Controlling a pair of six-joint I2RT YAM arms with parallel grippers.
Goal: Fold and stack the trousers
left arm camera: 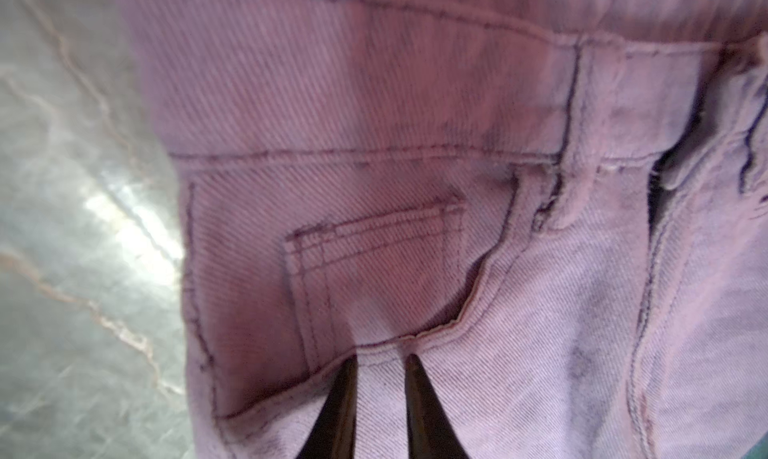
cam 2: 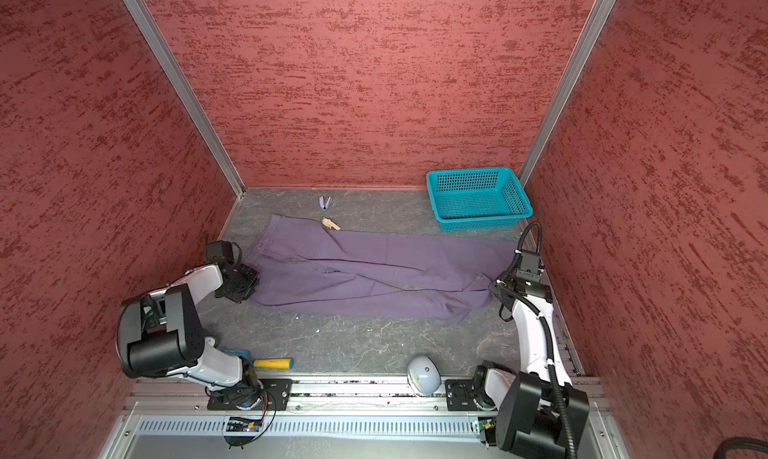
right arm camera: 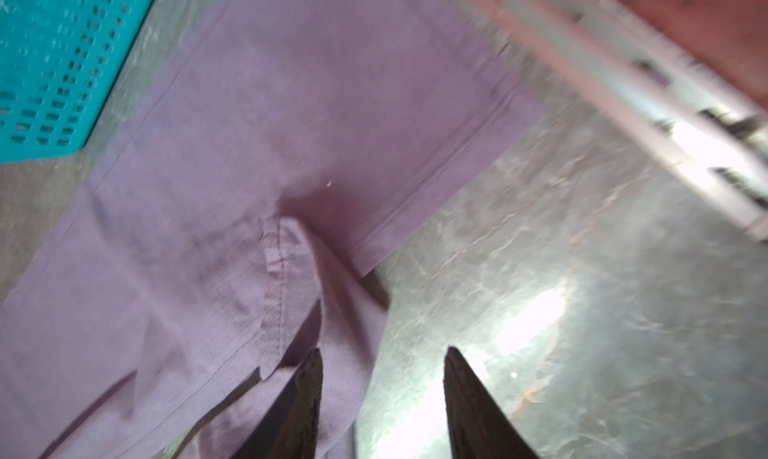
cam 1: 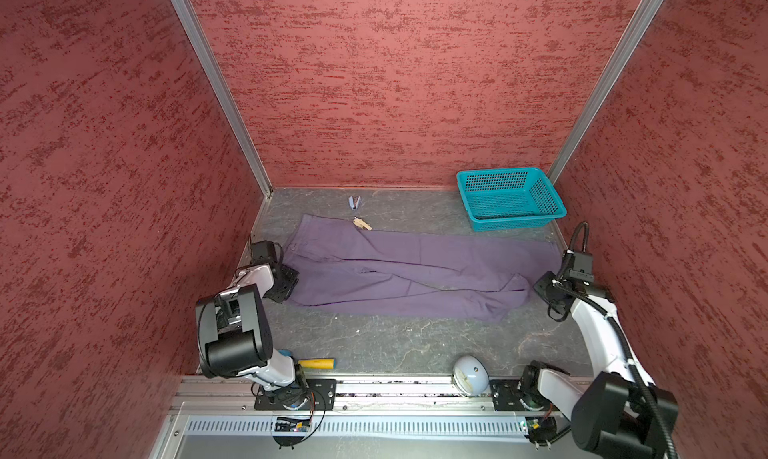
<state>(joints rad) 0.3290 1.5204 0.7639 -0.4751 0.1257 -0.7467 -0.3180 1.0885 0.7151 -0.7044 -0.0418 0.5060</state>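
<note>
Tabletop (cam 1: 374,344), 1, grey marbled, is the biggest thing on my feed after the red walls. Next come the trousers (cam 1: 395,270), 1 pair, purple, lying flat and lengthwise across the middle of it. The waist end is toward the L arm and the leg ends toward the R arm. I count 2 legs. The near one lies partly over the far one, and its hem is rumpled and turned up.

Arms: 2, w/ 1 gripper each. The left gripper (left arm camera: 381,359) is at the trousers' waist end, by the front pocket. Its jaws are a little open w/ flat cloth under them, so I read it as not holding the trousers. The right gripper (right arm camera: 385,350) is at the leg end, by the near hem. Its jaws stand wide apart, 1 finger over hem cloth and the other over bare table, gripping nothing.

Basket (cam 1: 517,224): 1, teal, perforated. It sits beyond the trousers' far edge at the leg end, near the cloth w/ a strip of table between.

Grey-blue domed object (cam 1: 469,373): 1, can't tell what it is. It's on the trousers' near side, well apart, toward the leg end.

Yellow-handled tool (cam 1: 316,363): 1, blue at one end, also on the near side and well apart, toward the waist end.

Small blue-grey stapler-like item (cam 1: 354,203): 1, beyond the far edge at the waist end, apart from the cloth.

Wooden peg-like piece (cam 1: 363,224): 1, right at the far edge near the waist end. Can't tell whether it's on the cloth or only touching it.
</note>
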